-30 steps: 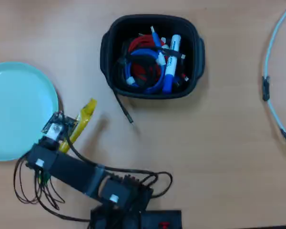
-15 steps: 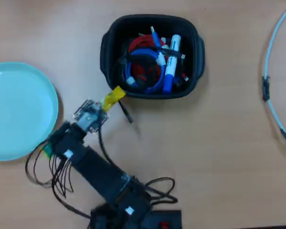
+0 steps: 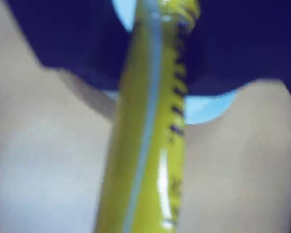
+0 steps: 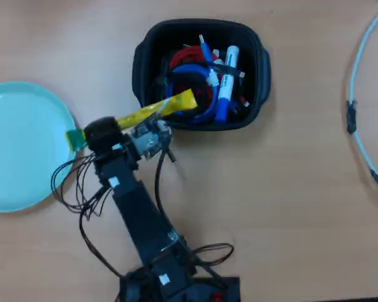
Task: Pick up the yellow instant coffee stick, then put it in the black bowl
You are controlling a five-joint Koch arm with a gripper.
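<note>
**A:** So where's it at? The yellow instant coffee stick is off the table, clamped in the gripper, with its far end poking over the black bowl rim. It just needs dropping in.

**B:** Yep, pickup's done. I count one stick, one bowl, one teal plate, and one marker in with the cables.

Glossy foil yellow instant coffee stick, seemingly smooth (blurred); matt plastic black bowl.

Yellow instant coffee stick held tilted, tip over black bowl rim.
</note>
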